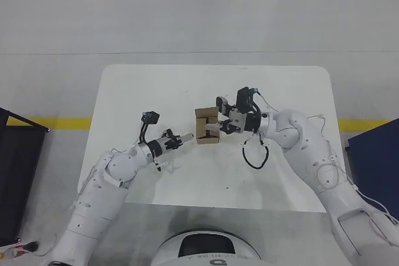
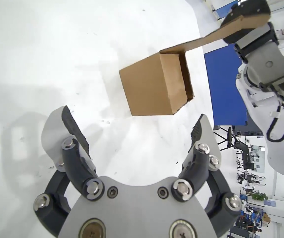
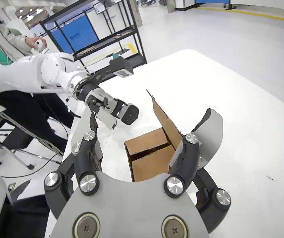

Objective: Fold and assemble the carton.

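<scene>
Right in front of you, the left gripper (image 2: 134, 130), grey metal with black rubber pads, hangs low over the white rounded-corner table (image 1: 279, 100) with its jaws released and spread wide, gripping nothing. Its fingers (image 2: 67, 122) point at the small brown cardboard carton (image 2: 154, 92) and stop just short of its closed side, apart from it.

Next out, the carton sits near the middle of the table. Its open end faces up. Looking into it from the right wrist view, you see two inner flaps folded across the open top with a narrow slit between them.

Beyond that, one long cardboard flap (image 3: 165, 120) sticks out from the open end and runs between the fingers of the right gripper (image 3: 150, 115), which is of the same grey-and-black build. Those fingers stand well apart (not clenched on the cardboard). The flap lies against one pad, though you cannot tell whether that pad is pressing on it.

Past the right gripper, the table stretches on to its far edge.
</scene>
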Available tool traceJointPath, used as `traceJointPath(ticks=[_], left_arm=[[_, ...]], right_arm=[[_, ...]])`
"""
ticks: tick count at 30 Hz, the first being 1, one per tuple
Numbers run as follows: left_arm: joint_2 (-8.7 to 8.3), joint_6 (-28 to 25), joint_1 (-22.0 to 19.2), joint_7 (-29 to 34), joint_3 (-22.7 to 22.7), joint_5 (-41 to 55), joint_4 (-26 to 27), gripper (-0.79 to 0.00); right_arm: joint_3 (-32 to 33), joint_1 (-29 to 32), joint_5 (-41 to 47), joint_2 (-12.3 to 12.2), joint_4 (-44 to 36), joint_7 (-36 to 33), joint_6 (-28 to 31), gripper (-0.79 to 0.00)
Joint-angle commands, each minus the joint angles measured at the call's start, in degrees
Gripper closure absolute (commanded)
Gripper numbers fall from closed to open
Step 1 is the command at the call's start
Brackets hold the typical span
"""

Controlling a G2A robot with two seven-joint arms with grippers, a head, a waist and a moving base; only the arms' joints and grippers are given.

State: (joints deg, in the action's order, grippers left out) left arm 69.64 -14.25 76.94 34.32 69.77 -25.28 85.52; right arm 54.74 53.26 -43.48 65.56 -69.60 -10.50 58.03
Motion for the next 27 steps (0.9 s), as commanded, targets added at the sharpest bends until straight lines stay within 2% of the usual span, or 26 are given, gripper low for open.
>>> traceJointPath(ticks=[1,7,12,16,20,22,23,24,27], left_arm=[[-0.03,0.62,-0.16,0.2,-0.34,-1.05,0.33,-0.782],[0.12,0.64,-0.63,-0.63,-1.77,-1.25,-0.62,-0.776],[0.23,0.87,-1.18,-1.59,-2.65,-1.88,-1.58,-0.77],[0.26,1.63,-1.38,-2.6,-3.2,-3.25,-1.75,-0.776],[0.43,2.51,-1.89,-3.49,-3.98,-3.48,-1.7,-0.785],[0.55,2.95,-2.27,-3.82,-4.47,-3.6,-1.94,-0.785],[0.62,3.2,-2.5,-3.96,-4.78,-3.68,-2.04,-0.785],[0.7,3.45,-2.72,-4.11,-5.09,-3.7,-2.14,-0.785],[0.93,4.15,-3.29,-4.62,-6.05,-3.89,-2.31,-0.785]], right_arm=[[-0.95,-0.24,-0.74,0.06,-0.33,-0.71,-0.03,-0.616],[-3.72,-0.79,-2.45,-0.35,-1.7,-1.74,-0.03,-0.44],[-5.19,-1.03,-3.18,-1.15,-2.23,-0.94,-0.03,-0.379],[-5.56,-1.08,-4.29,-1.88,-2.95,0.25,-0.03,-0.292],[-5.4,-0.86,-5.78,-2.56,-4.18,1.24,-0.03,-0.265],[-5.4,-0.61,-6.78,-2.85,-5.18,1.41,-0.03,-0.212],[-5.56,-0.46,-7.42,-3.0,-5.81,1.26,-0.03,-0.139],[-5.72,-0.33,-7.94,-3.15,-6.3,1.08,-0.03,0.0],[-6.86,-0.16,-9.5,-3.59,-7.87,-0.55,-0.03,0.0]])
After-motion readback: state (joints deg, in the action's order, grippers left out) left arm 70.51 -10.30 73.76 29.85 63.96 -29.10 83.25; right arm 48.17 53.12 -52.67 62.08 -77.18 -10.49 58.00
